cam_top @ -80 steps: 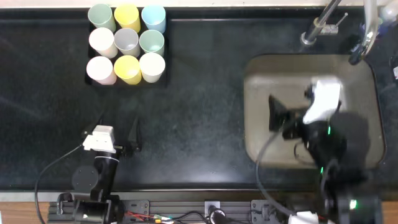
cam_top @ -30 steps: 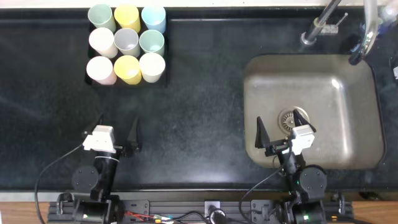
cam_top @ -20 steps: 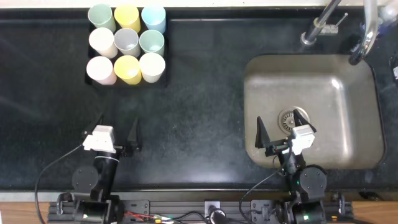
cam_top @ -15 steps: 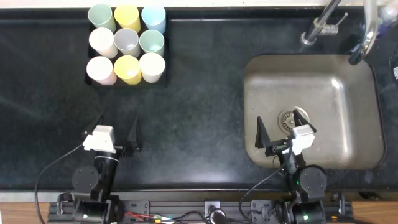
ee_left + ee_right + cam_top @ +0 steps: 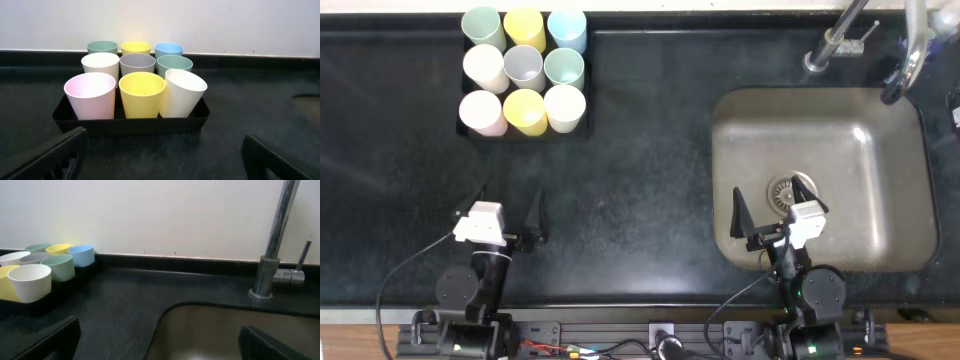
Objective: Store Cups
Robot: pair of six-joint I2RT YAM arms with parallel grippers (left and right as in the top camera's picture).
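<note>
Moved: my right arm, which was stretched out over the sink (image 5: 880, 150) at the earliest frame, is now folded back at its base by the sink's near edge. It has held that pose over the latest frames. My left arm and the cups (image 5: 524, 66) have not shifted.

Item, right gripper (image 5: 770, 198): released, fingers spread wide, grasping nothing. It is poised over the near-left part of the basin, close to the drain (image 5: 782, 190).

Item, left gripper (image 5: 510, 200): released, fingers spread wide, grasping nothing. It is above bare worktop (image 5: 640, 180), pointing at the tray (image 5: 132, 125) and well apart from it.

Item, cups: nine, standing three by three in the black tray at the far left of the worktop.
- Far row: green, yellow, blue.
- Middle row: white, grey, green.
- Near row: pink cup (image 5: 90, 95), yellow cup (image 5: 142, 94) and white cup (image 5: 184, 93). The last is tilted, its rim leaning away from the yellow one.

Item, faucet (image 5: 274, 245): upright on the worktop behind the sink.
</note>
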